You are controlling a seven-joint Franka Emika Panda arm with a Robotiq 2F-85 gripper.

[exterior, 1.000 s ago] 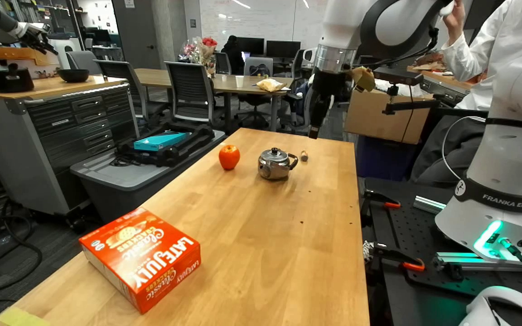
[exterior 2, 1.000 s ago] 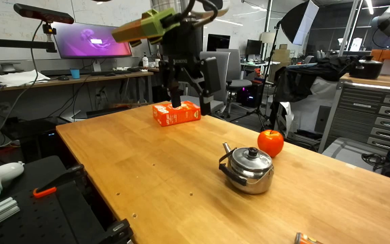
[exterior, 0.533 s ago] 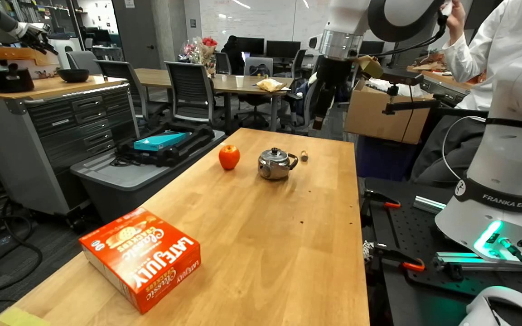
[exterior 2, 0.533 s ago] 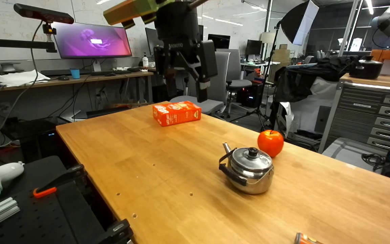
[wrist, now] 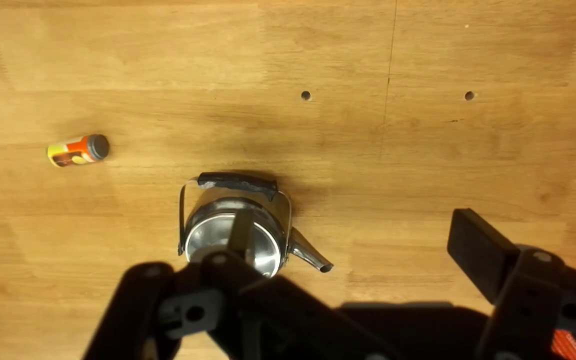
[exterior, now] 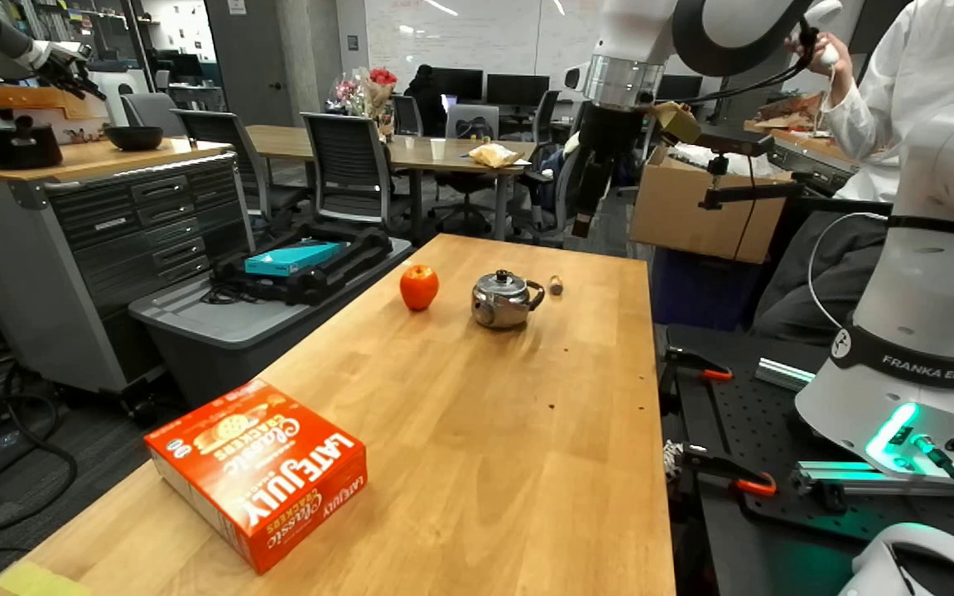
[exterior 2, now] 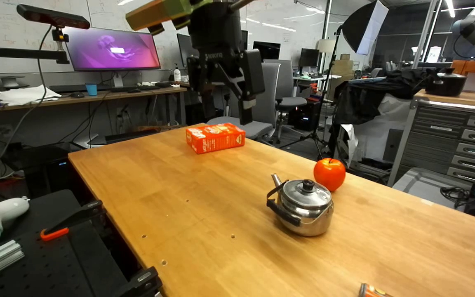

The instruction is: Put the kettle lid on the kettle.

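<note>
- Table (exterior 2: 159, 181): your gripper (exterior 2: 227, 115) hangs well above it — jaws spread wide
- Kettle (exterior 2: 309, 220): upright on the table, near the red apple (exterior 2: 329, 175)
- Kettle lid (exterior 2: 303, 196): sits on the kettle, knob up
- Small cylinder (wrist: 78, 151): on its side near the kettle

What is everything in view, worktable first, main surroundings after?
table: 1, light brown, centre
kettle: 1, silver, on table
lid: 1, silver, on kettle
apple: 1, orange-red, on table near kettle
cracker box: 1, orange-red, on table, away from kettle
small cylinder: 1, orange and yellow, lying near kettle
bin: 1, grey, beside table
teal box: 1, teal, above bin
cabinet: 1, grey, beyond bin
pot: 1, black, on cabinet
bowl: 1, black, on cabinet
chairs: several, grey, background
purple screen: 1, purple, background
second arm: 1, grey, background
person: 1 clearly, white sleeves, behind Franka arm
Franka arm: 1, white, beside table
gripper: 1, black, open, above table
</note>
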